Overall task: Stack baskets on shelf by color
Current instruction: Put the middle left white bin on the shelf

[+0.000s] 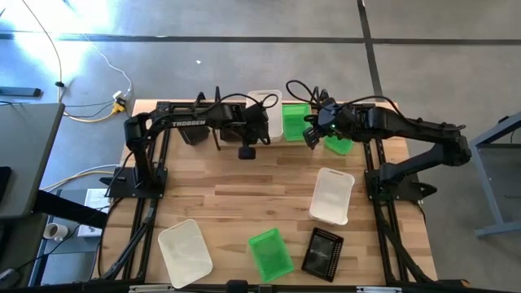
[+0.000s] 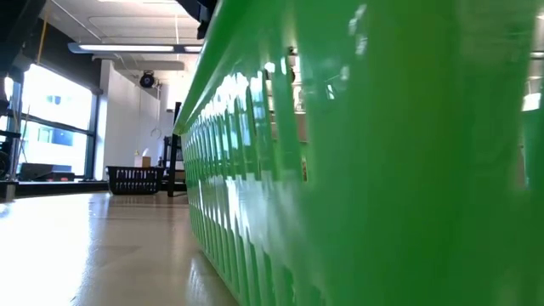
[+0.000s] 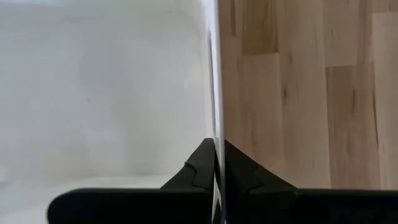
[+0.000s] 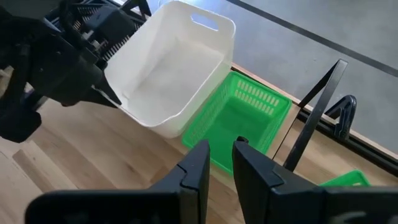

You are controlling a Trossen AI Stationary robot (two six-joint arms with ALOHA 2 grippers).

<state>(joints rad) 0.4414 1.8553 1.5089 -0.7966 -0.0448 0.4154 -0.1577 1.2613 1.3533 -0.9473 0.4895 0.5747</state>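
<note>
My left gripper [image 3: 219, 162] is shut on a white basket [image 1: 264, 114] at the table's far edge, next to a green basket [image 4: 239, 118] that sits on the black rod shelf [image 4: 317, 112]. My right gripper [image 4: 221, 155] hovers just near of that green basket [image 1: 295, 120], fingers a little apart and holding nothing. A second green basket [image 1: 338, 145] lies under the right arm. Loose on the table are two white baskets [image 1: 332, 195] [image 1: 186, 252], a green basket [image 1: 270, 252] and a black basket [image 1: 323, 252]. Another black basket [image 2: 136, 178] shows far off in the low view. My left gripper pinches the white basket's side wall at its rim [image 3: 216, 124], one finger inside the basket and one outside. In the right wrist view the held wall [image 4: 115, 93] is the one toward the table's middle. The basket is tilted, open side up, and appears lifted off the table.
The near green basket [image 2: 357, 153] fills most of the low view. The shelf's upright rods and looped ends [image 4: 345, 112] stand along the far edge beside the right gripper. Bare wood shows in the table's middle [image 1: 244, 187].
</note>
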